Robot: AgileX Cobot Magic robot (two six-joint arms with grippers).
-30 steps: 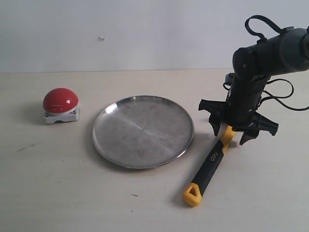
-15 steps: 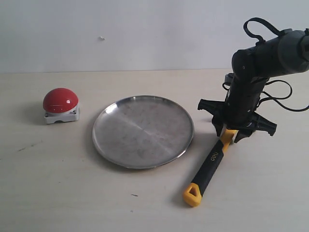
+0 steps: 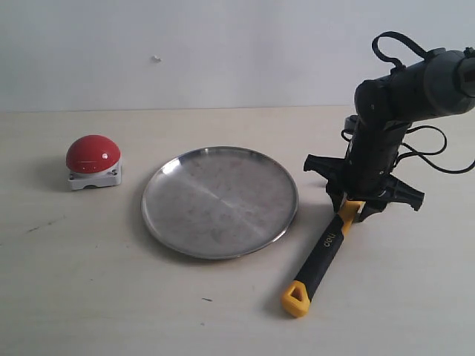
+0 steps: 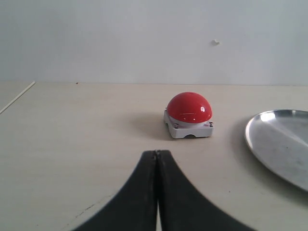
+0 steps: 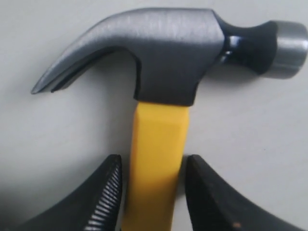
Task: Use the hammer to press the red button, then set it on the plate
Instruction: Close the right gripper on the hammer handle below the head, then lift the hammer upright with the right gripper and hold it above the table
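The hammer lies on the table right of the plate, its yellow-and-black handle pointing toward the front. Its dark head is hidden behind the right arm in the exterior view. My right gripper is down over the yellow neck just below the head, and its fingers stand on both sides of the handle. The red button sits at the far left. My left gripper is shut and empty, well above the table with the red button ahead of it.
The plate's rim shows at one side of the left wrist view. A pale wall stands behind the table. Black cables trail from the right arm at the right edge. The left arm does not show in the exterior view.
The right gripper's jaws have partly closed around the hammer's yellow neck. The hammer still lies on the table and the left gripper has stayed put.
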